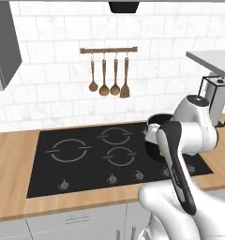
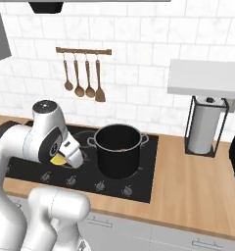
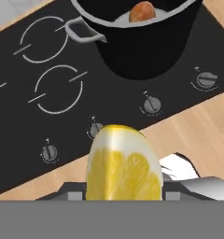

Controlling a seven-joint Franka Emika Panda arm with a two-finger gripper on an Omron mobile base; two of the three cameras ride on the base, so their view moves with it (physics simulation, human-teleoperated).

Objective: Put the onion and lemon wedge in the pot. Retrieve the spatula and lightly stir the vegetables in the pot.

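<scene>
The pincer (image 3: 124,196) is clamped on the bright yellow crescent-shaped lemon wedge (image 3: 123,165), which stands between its two tips in the hand view with its pale rind up and its cut face toward the camera. In the right base view the same wedge (image 2: 57,159) shows as a small yellow patch at the end of the white arm, held above the front part of the black glass cooktop (image 2: 21,169), to the left of the black round deep pot (image 2: 117,151) and apart from it. The pot stands on the right front burner, its thin rim and two small side handles plain to see. Inside it, near the far wall in the hand view, lies the small round reddish-brown onion (image 3: 142,11). On the white tiled wall behind the cooktop, a wooden rail carries four hanging wooden utensils; the rightmost is the long slim brown spatula (image 1: 125,80) with its flat trapezoid blade pointing down. The light wooden surface (image 2: 188,186) runs along the front and right side of the cooktop.
</scene>
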